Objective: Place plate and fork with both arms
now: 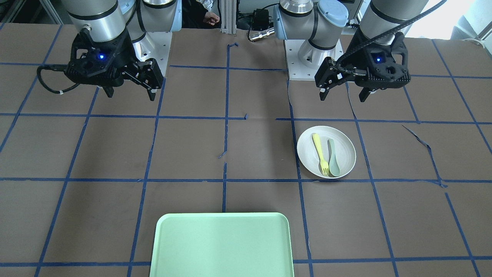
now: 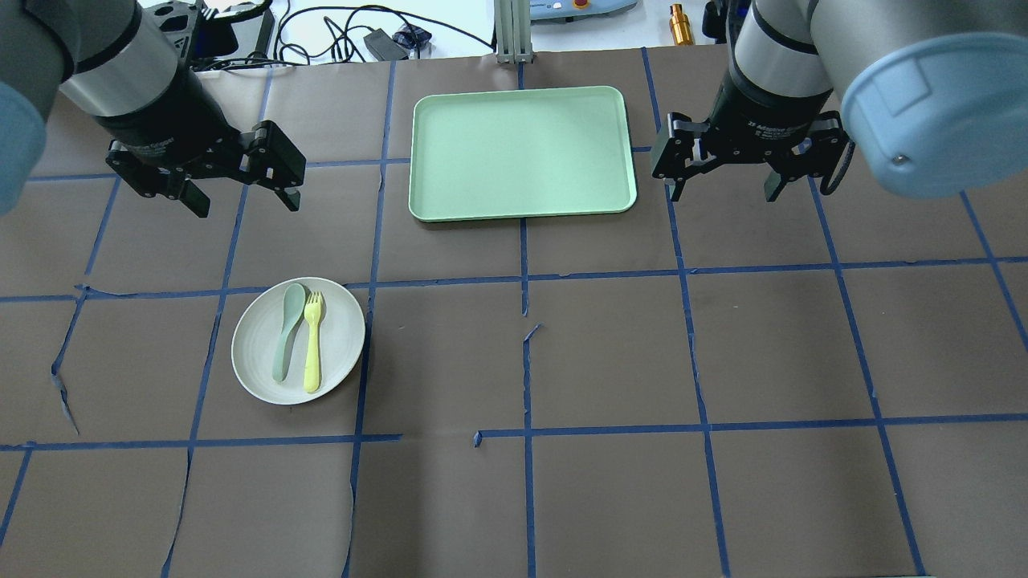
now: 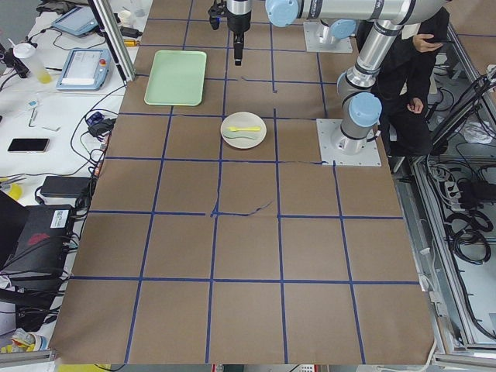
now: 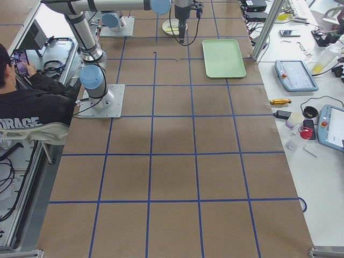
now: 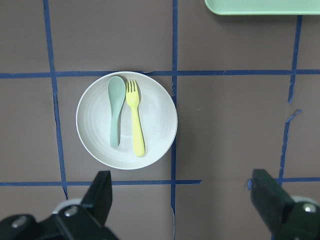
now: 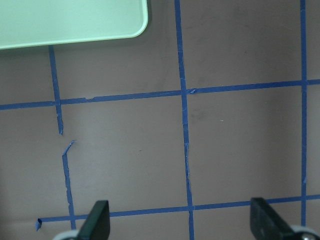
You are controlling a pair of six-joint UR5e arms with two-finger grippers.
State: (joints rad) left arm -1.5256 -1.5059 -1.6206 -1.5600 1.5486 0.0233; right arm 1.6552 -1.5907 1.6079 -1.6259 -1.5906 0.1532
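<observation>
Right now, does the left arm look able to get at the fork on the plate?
Probably yes. The left gripper hangs open above the table near the plate, nothing between them; the fork lies exposed, though the spoon sits close beside it.

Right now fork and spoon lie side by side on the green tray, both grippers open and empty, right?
No: the fork and spoon lie side by side on the white plate, not the tray; the overhead exterior view shows it. The left gripper and right gripper are open and empty.
</observation>
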